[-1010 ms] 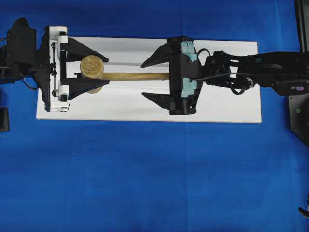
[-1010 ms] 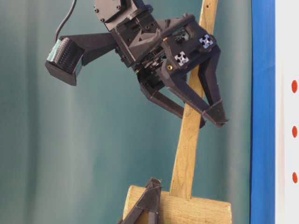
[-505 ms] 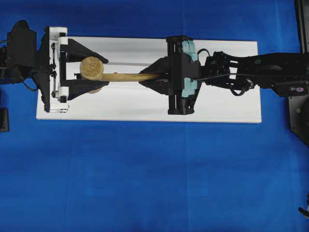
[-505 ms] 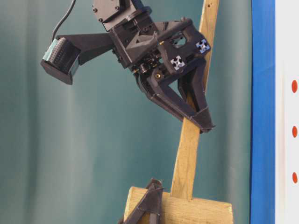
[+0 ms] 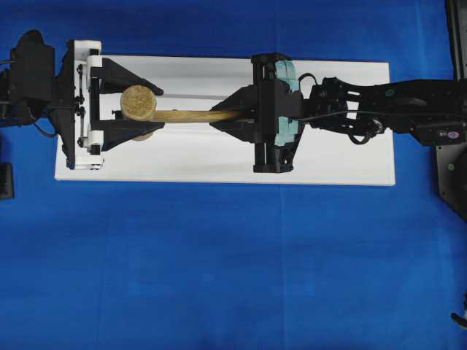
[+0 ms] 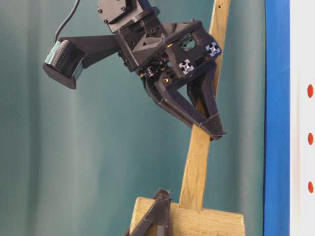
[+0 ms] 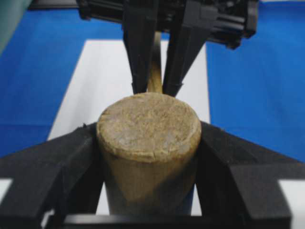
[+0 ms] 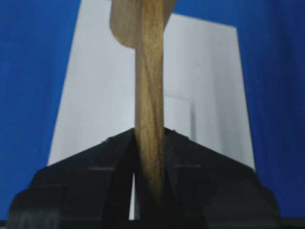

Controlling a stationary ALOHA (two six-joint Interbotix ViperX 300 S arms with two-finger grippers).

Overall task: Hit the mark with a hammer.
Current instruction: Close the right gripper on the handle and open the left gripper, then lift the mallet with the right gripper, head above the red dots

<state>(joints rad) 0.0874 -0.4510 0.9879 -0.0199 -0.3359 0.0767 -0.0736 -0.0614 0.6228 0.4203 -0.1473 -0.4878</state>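
The hammer's round wooden head [image 5: 139, 102] stands on end at the left of the white board [image 5: 336, 146]. My left gripper [image 5: 149, 106] is shut on it, with a black finger [image 7: 71, 157] pressed to each side of the head [image 7: 147, 124]. The slim handle [image 5: 193, 115] runs right into my right gripper [image 5: 221, 116], which is shut on it. In the right wrist view the handle [image 8: 149, 71] is pinched between the closed fingertips. In the table-level view the handle [image 6: 199, 162] rises steeply from the head [image 6: 197, 221] past the right gripper [image 6: 215, 132]. I cannot make out the mark.
The white board lies on a blue cloth [image 5: 219, 277]. A white strip with three red dots [image 6: 310, 91] shows at the right edge of the table-level view. A faint rectangular outline [image 8: 180, 114] sits on the board below the handle.
The right gripper's jaws, wide open either side of the handle a second ago, have shut on it. The handle has tipped slightly. The left gripper keeps its hold on the head.
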